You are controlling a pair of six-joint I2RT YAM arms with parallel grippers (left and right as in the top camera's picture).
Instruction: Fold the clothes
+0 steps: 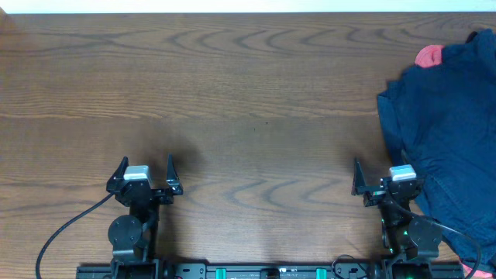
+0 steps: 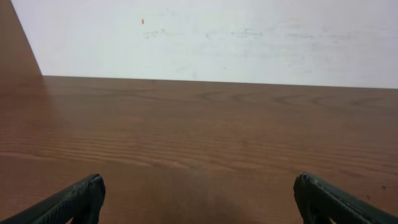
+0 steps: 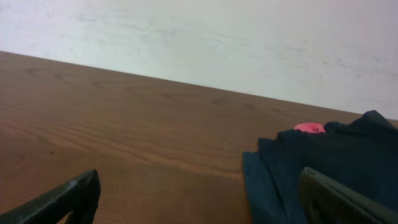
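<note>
The clothes [image 1: 449, 124] lie in a crumpled navy-blue heap at the table's right edge, with a pink-red piece [image 1: 428, 55] peeking out at the far end. My right gripper [image 1: 385, 172] stands open near the front edge, its right finger over the heap's left border, holding nothing. In the right wrist view the navy fabric [image 3: 336, 155] lies ahead to the right, the pink piece [image 3: 309, 127] behind it, and the gripper [image 3: 199, 175] gapes over bare wood. My left gripper [image 1: 146, 163] is open at the front left, far from the clothes; its wrist view shows the gripper [image 2: 199, 180] over bare table.
The brown wooden table [image 1: 248, 93] runs to a white wall [image 2: 217, 37] at the back. Both arm bases and a black cable [image 1: 62, 232] sit along the front edge. The heap runs past the right border of the overhead view.
</note>
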